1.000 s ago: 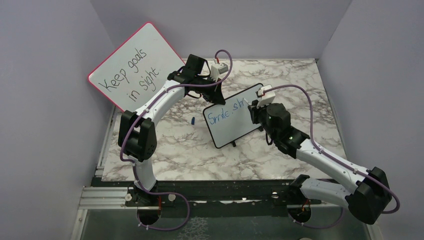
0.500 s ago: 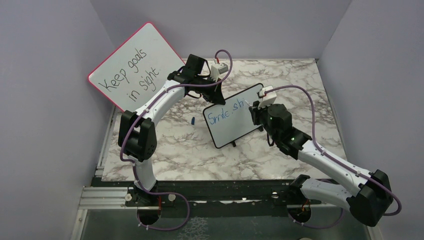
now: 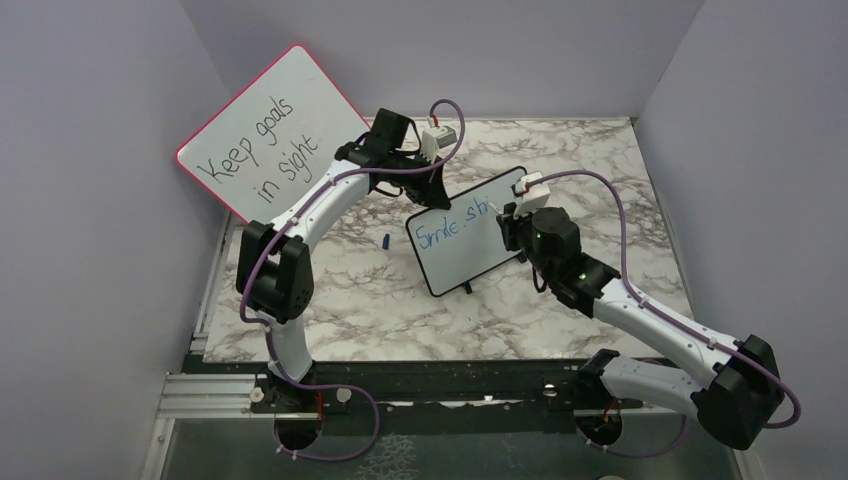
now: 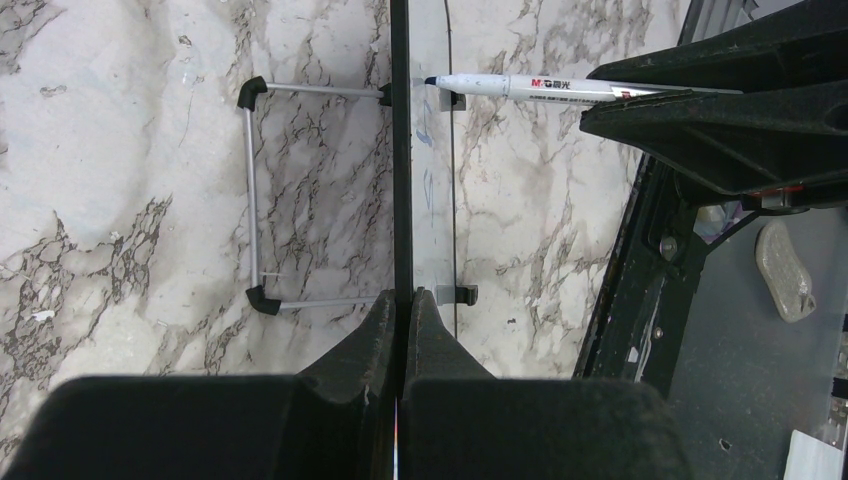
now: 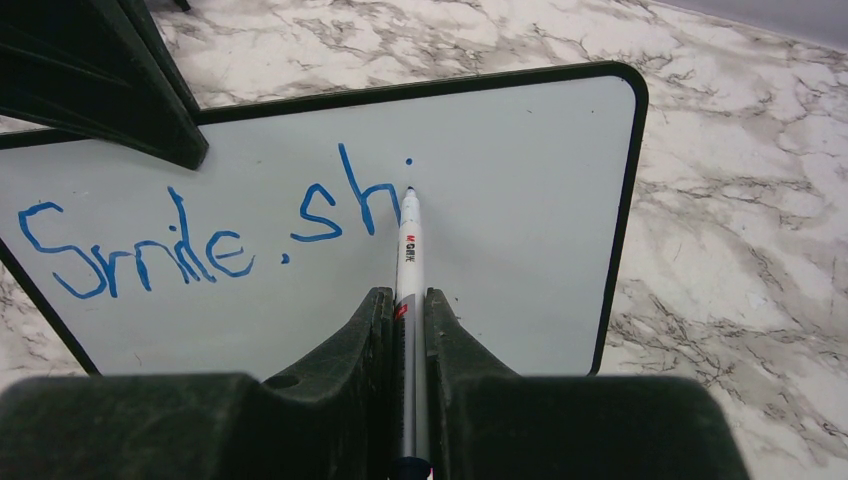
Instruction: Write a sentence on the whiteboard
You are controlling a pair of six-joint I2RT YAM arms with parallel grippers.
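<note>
The small black-framed whiteboard (image 3: 462,250) stands tilted on the marble table. My left gripper (image 4: 403,300) is shut on its top edge (image 4: 401,180), seen edge-on. The sentence (image 5: 200,235) in blue reads "Smile. sh", with the start of a further letter and a dot above it. My right gripper (image 5: 408,296) is shut on a white marker (image 5: 408,250), whose tip touches the board just right of the "h". In the top view the right gripper (image 3: 512,222) is at the board's right half and the left gripper (image 3: 432,186) at its upper left corner.
A larger red-framed board (image 3: 270,135) reading "Keep goals in sight" leans against the left wall. A small blue cap (image 3: 386,241) lies on the table left of the whiteboard. The board's wire stand (image 4: 252,190) rests on the marble behind it.
The right arm has shifted very slightly while the marker stays at the board. The left arm and the whiteboard have not moved.
</note>
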